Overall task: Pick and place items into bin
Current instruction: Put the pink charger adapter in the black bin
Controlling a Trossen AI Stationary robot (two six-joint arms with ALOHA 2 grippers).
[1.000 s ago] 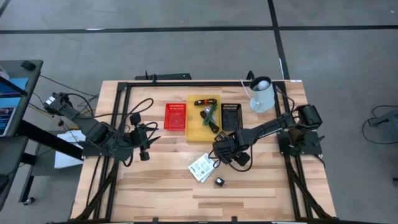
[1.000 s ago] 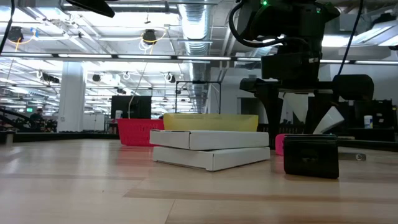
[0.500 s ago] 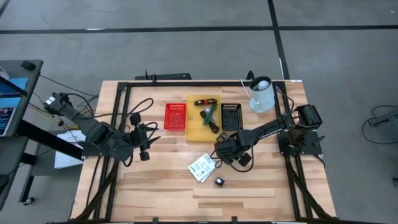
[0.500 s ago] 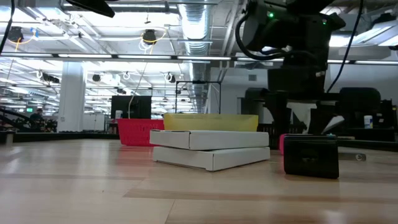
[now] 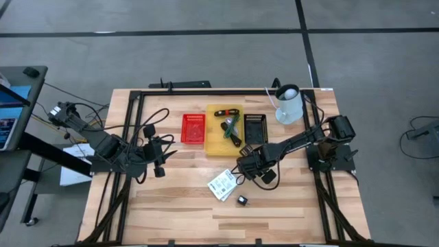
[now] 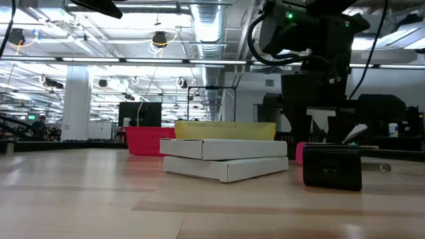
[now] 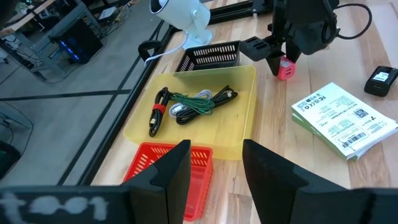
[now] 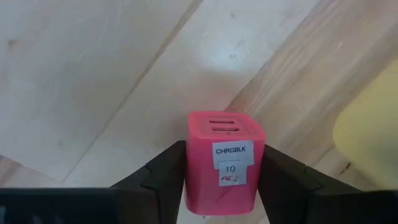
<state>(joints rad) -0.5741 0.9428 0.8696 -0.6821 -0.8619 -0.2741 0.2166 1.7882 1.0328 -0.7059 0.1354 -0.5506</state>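
A small pink-red block [image 8: 225, 163] with a white label stands on the wooden table just near of the yellow bin [image 5: 225, 140]. My right gripper [image 5: 241, 167] points straight down over the block and is shut on it. The block also shows in the left wrist view [image 7: 286, 68] and the low view [image 6: 298, 153]. The yellow bin holds coiled black, green and white cables [image 7: 193, 106]. White printed packets [image 5: 223, 184] and a small black block [image 5: 242, 200] lie nearer on the table. My left gripper [image 7: 216, 163] hangs open at the table's left. My right gripper pinches the pink-red block by two opposite side faces [image 8: 194, 171], one finger [image 8: 163, 177] on each side. The fingers come from above, pointing down. The block stands upright on the table, its labelled, slotted top face up.
A red basket [image 5: 194, 128] stands left of the yellow bin and a black basket [image 5: 254, 128] right of it. A white lamp [image 5: 289, 104] sits at the far right corner. Bare wood lies along the near edge and the near left.
My right gripper's fingers have drawn together onto the pink-red block's sides. The block has stayed on the table.
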